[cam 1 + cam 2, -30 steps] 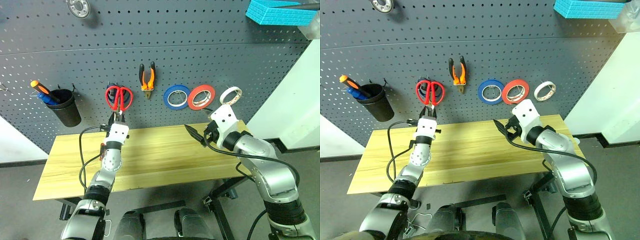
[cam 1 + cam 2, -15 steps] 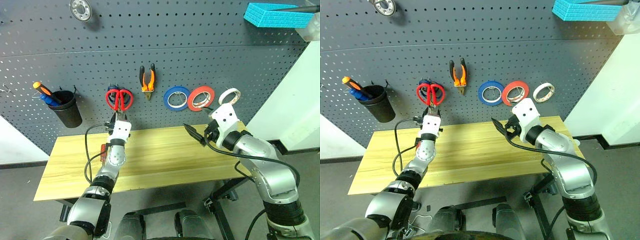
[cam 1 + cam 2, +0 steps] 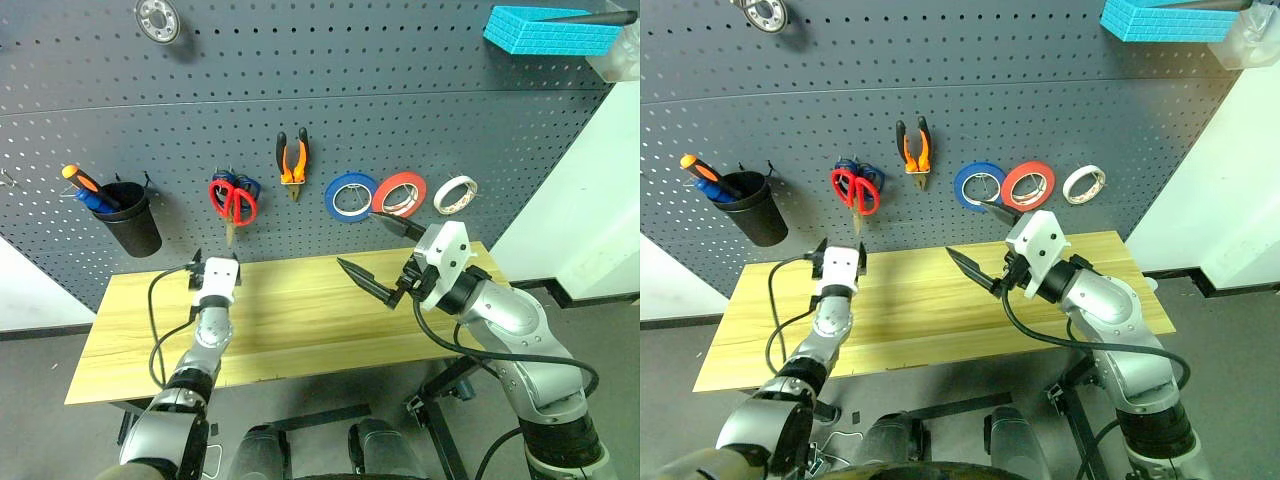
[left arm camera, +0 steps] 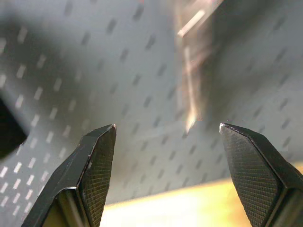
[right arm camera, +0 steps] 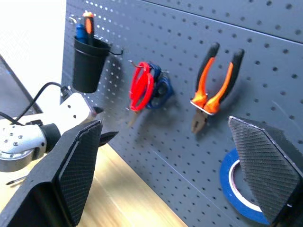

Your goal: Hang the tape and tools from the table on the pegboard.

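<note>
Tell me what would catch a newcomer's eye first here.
The grey pegboard with its bright row: red scissors, orange pliers, then blue tape, red tape and cream tape. Below it, over the wooden table, both pincers, left and right, stand open and empty.

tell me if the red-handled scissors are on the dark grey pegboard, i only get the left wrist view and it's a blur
Observer: Yes, the red-handled scissors hang on a hook of the dark grey pegboard, in front of the blue-handled scissors.
Operator: is my left tool clear of them
Observer: The left tool is open and empty, below the scissors and apart from them.
Operator: and the cream tape
Observer: The thin cream roll of tape hangs to the right of the red roll.
</note>
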Controlling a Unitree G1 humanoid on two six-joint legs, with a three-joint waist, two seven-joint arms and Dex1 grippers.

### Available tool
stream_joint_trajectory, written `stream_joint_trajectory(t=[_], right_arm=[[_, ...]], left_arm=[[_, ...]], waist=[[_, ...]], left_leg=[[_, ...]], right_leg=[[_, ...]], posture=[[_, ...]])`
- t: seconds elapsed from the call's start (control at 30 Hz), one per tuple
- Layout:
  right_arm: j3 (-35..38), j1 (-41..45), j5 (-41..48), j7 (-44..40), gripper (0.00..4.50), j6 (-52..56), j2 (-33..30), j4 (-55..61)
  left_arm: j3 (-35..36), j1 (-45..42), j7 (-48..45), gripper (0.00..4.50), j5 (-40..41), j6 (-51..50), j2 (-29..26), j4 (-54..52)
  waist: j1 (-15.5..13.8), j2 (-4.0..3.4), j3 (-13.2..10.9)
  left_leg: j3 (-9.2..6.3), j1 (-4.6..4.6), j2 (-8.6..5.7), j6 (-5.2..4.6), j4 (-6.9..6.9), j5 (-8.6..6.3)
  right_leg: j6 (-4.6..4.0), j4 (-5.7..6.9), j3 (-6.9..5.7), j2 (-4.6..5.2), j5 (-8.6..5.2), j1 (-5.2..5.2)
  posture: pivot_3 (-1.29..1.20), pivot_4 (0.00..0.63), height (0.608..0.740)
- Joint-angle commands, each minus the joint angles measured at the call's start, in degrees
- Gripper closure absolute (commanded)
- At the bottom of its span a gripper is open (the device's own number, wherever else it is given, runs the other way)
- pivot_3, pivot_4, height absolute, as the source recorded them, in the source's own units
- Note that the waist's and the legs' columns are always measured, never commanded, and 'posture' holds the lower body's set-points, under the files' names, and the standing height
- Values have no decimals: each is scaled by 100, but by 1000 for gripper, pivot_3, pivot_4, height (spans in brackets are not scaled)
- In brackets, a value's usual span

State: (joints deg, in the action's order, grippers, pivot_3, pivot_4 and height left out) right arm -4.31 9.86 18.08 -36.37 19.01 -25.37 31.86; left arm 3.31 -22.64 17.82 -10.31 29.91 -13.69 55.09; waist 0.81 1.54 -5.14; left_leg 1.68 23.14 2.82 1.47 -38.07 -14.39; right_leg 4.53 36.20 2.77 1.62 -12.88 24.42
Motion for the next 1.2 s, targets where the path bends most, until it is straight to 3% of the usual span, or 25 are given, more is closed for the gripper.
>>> stream_joint_trajectory(t=[0.03,0.13,0.3,0.6,1.2], right_arm=[[-108,-34,178,-268,0,-157,-74,206],[-154,-88,210,-398,0,-186,-137,182],[-188,33,201,-476,0,-234,-101,57],[-186,49,140,-478,0,-194,-132,67],[-159,58,27,-381,0,-163,-163,40]], left_arm=[[578,385,-341,869,666,-614,-321,-710],[1035,550,-787,869,1240,-1787,-612,-953],[1252,-29,-1468,869,1762,-3589,-748,-744],[1086,-848,-1659,869,1617,-3647,-634,-54],[641,-876,-2320,869,1409,-4090,-468,408]], waist=[[3,8,6],[-13,13,8],[-126,26,16],[-119,37,24],[-134,40,25]], left_leg=[[0,-1,1,0,0,0],[0,-2,4,0,0,0],[0,-8,0,3,-2,1],[1,-8,1,6,2,1],[1,-8,1,6,2,1]], right_leg=[[-5,1,0,0,-2,0],[-18,2,-1,0,-8,0],[-20,0,-5,7,-8,-12],[-22,-3,-5,3,-6,-10],[-23,-5,-4,3,-6,-9]], posture=[[48,36,712],[64,40,712],[73,44,712],[44,40,712],[35,40,712]])
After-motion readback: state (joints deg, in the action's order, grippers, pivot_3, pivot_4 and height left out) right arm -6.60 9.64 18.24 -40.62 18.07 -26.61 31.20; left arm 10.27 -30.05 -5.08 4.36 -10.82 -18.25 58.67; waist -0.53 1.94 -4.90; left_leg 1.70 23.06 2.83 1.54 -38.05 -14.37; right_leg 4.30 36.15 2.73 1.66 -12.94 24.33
